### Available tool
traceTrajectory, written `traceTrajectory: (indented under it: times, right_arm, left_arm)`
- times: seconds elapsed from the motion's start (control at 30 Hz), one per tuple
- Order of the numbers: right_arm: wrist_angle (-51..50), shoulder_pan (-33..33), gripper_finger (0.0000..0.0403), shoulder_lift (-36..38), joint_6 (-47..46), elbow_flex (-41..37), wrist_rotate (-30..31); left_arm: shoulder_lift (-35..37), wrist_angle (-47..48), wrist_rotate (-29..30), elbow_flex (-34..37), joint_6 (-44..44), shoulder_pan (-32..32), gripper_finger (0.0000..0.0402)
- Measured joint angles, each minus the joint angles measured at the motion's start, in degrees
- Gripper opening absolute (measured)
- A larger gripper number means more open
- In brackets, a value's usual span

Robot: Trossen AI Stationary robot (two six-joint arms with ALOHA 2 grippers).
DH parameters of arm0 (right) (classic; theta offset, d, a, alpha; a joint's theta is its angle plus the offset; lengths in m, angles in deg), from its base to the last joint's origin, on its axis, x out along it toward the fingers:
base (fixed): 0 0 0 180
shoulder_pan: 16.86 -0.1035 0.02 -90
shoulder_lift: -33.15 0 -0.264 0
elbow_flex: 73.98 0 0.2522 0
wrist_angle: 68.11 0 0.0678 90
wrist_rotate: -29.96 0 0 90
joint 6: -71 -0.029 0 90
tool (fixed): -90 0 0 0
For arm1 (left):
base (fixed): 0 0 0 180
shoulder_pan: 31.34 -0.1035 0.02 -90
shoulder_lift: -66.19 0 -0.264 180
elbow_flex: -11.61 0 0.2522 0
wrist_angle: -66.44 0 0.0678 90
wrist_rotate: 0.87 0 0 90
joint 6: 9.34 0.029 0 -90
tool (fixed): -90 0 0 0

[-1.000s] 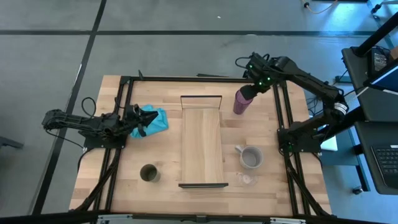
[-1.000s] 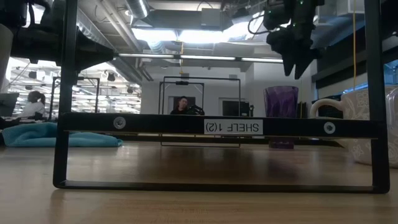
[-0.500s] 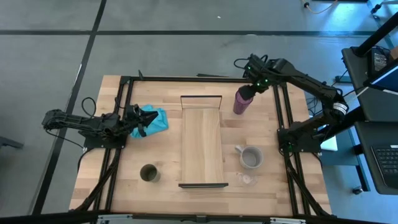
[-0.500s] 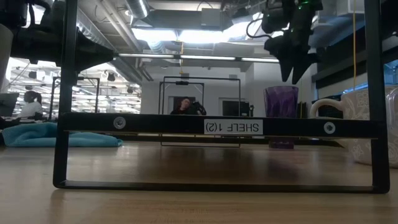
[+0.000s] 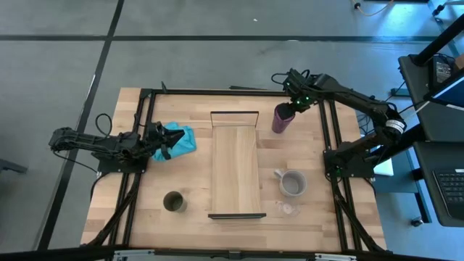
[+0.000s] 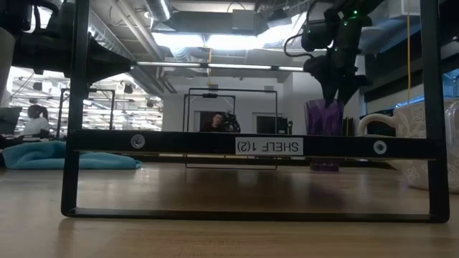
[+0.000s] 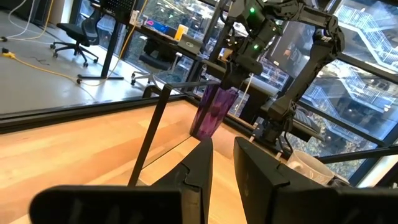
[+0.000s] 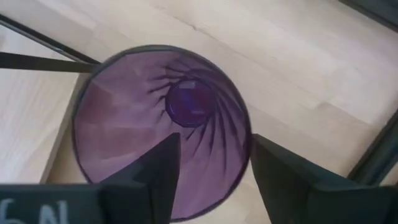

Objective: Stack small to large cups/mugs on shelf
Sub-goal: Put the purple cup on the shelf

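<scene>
The purple tumbler (image 5: pixel 281 118) stands upright on the table, right of the shelf's far end. My right gripper (image 5: pixel 291 107) is open just above its mouth. In the right wrist view (image 8: pixel 216 138) one finger is over the inside and the other outside the rim (image 8: pixel 245 134). In the low view its fingertips (image 6: pixel 334 93) reach the rim. The shelf (image 5: pixel 235 170) lies mid-table. The olive cup (image 5: pixel 173 201) stands to its left, the grey mug (image 5: pixel 292 183) and the clear glass (image 5: pixel 289 209) to its right. My left gripper (image 5: pixel 174 136) waits at the left, slightly open.
A teal cloth (image 5: pixel 181 138) lies bunched under my left gripper's fingertips, left of the shelf. Black rails (image 5: pixel 330 130) run along the table's sides, one close to the tumbler's right. A person shows in the room beyond the far edge (image 6: pixel 211 122).
My right gripper has come down and a little toward the table's left, from above and beside the tumbler to its mouth. Its fingers now straddle the rim. The tumbler has stayed where it was.
</scene>
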Motion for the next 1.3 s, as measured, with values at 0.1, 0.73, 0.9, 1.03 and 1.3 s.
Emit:
traceTrajectory:
  times: [0.1, 0.73, 0.9, 1.03, 1.3]
  right_arm:
    - [-0.1, 0.04, 0.0177, 0.0, -0.01, -1.25, -0.03]
    - [3.01, 0.04, 0.0023, 0.0, 0.31, -2.73, 1.53]
    - [2.76, 0.04, 0.0011, 0.02, 0.36, -2.57, 1.39]
    - [-0.16, -0.37, 0.0016, -0.02, 1.58, 0.85, -0.17]
    - [-12.04, -4.57, 0.0014, 0.0, 0.8, 13.25, -1.18]
  left_arm:
    - [0.01, 0.0, 0.01, 0.0, 0.0, 0.0, 0.006]
    - [0.0, 0.37, 0.0, 0.0, 0.0, 0.02, 0.006]
    - [0.0, 0.37, -0.01, 0.0, 0.0, 0.0, 0.006]
    - [0.0, 0.37, -0.01, 0.0, 0.0, 0.0, 0.006]
    - [0.0, 0.37, 0.11, 0.0, 0.0, 0.01, 0.006]
